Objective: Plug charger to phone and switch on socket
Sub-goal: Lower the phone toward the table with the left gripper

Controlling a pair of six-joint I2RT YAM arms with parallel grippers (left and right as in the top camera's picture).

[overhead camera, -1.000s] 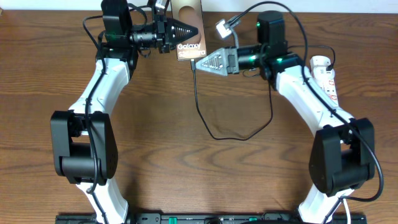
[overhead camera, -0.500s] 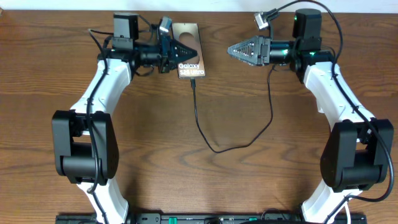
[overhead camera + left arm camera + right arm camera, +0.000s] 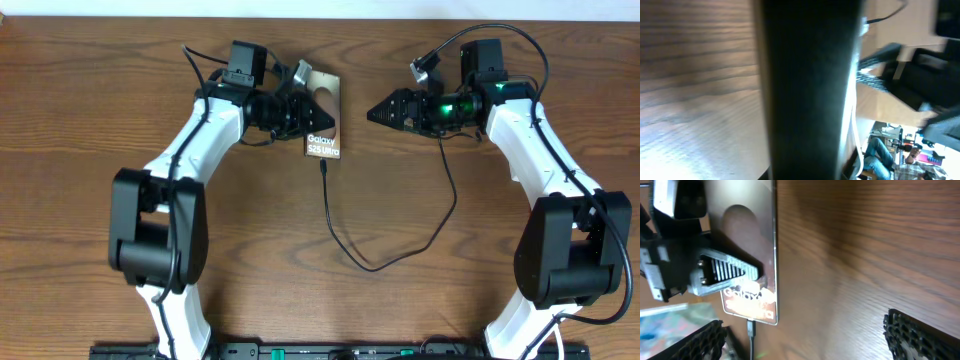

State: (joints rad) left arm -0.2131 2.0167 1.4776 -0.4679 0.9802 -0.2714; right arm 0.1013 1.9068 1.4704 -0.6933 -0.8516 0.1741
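The bronze-grey phone (image 3: 324,125) with white "Galaxy" lettering sits at the table's upper middle. My left gripper (image 3: 308,108) is shut on its left edge. In the right wrist view those grey fingers (image 3: 727,272) clamp the phone (image 3: 750,235). The charger's thin black cable (image 3: 372,266) loops below, and its connector tip (image 3: 323,168) sits in the phone's bottom edge (image 3: 751,328). My right gripper (image 3: 378,113) stands open to the phone's right, apart from it, with bare wood between its fingers (image 3: 802,325). The socket and the charger's plug are hidden.
A dark blurred slab (image 3: 805,90) fills the middle of the left wrist view. The far table edge (image 3: 320,8) runs just behind both arms. Bare wood lies around the cable loop. Both arm bases stand at the front corners.
My left gripper has carried the phone right and toward the front, the cable trailing along in its port. My right gripper has drawn back from the phone and opened wide.
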